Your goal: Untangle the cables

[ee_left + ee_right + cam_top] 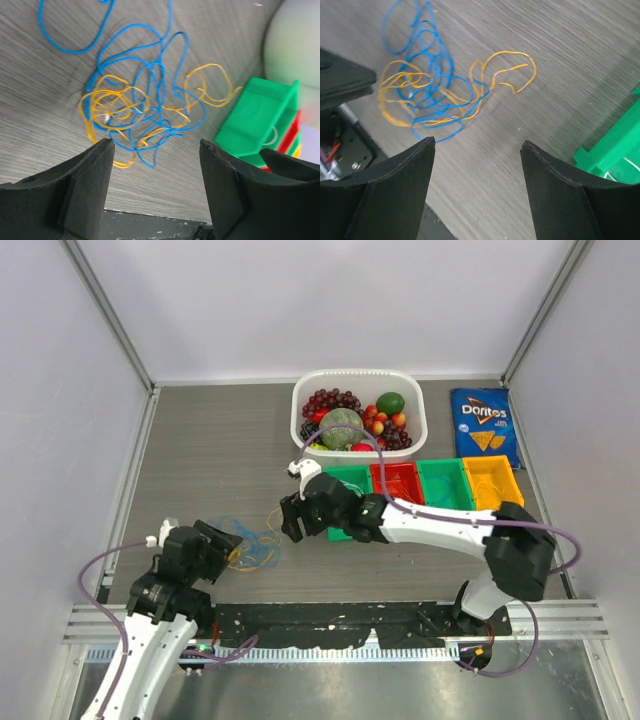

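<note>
Since both arms flank the heap, what matters is how the cables (pixel 252 545) lie between them: a loose knot of blue and orange strands on the desk (pixel 210 450), near its front edge, with the left end effector (pixel 224 544) just at the knot's left side and the right end effector (pixel 291 520) near its right side, slightly farther back. From the left wrist, the cables (pixel 145 115) sit straight ahead of the left end effector (pixel 156 150), whose jaws stand apart with nothing between them; the nearest blue and orange loops reach almost to the fingertips. From the right wrist, the cables (pixel 427 95) lie ahead and off to the left of the right end effector (pixel 477 147), which is also spread wide and holds nothing. The left arm looks the nearer of the two. The heap has no clean long axis, but two tails offer handles: an orange loop (pixel 512 70) strays out toward the right arm, and a blue loop (pixel 65 30) runs away on the far side. Pulling those apart would probably need opposite travel, left and right. Room is uneven: bare desk opens to the far left, while the green bin (pixel 350 485) stands close behind the right arm and the black rail (pixel 330 620) along the front edge leaves little margin toward the bases.
</note>
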Robot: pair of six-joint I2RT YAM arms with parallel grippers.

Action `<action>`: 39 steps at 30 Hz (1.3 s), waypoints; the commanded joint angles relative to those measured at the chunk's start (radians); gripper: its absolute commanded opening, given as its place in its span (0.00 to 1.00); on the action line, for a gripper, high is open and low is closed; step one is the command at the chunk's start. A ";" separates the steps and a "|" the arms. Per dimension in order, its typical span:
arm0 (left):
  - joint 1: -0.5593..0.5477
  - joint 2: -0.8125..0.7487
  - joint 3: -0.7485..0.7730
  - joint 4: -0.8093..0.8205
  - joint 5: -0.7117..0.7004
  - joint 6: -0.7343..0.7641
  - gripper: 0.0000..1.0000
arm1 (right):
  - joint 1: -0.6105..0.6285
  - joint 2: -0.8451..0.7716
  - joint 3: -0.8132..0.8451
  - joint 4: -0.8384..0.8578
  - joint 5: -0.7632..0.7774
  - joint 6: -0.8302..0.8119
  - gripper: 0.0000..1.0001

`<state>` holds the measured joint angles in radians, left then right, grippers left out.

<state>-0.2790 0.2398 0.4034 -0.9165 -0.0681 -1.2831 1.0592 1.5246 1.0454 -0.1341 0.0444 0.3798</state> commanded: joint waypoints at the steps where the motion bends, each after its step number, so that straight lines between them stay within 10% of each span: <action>1: 0.004 0.085 -0.038 0.099 0.013 -0.007 0.72 | -0.014 0.086 0.092 0.102 0.092 0.140 0.74; 11: 0.004 0.271 -0.058 0.225 0.051 0.030 0.78 | -0.008 0.307 0.067 0.367 0.210 0.190 0.64; 24: 0.004 0.110 -0.046 0.374 0.177 0.018 0.70 | 0.010 0.353 0.175 0.202 0.198 0.153 0.01; 30: 0.004 0.307 -0.170 0.778 0.195 -0.012 0.60 | 0.013 0.180 0.133 0.191 0.094 0.123 0.01; 33: 0.004 0.523 -0.120 0.763 0.205 0.079 0.43 | 0.015 0.074 0.139 0.165 0.066 0.117 0.01; 39: 0.004 0.586 -0.161 0.800 0.179 0.087 0.44 | 0.015 -0.147 0.286 0.015 0.147 0.022 0.01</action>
<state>-0.2790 0.8577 0.2623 -0.2443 0.1173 -1.2182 1.0679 1.5295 1.1969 -0.0509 0.1440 0.4812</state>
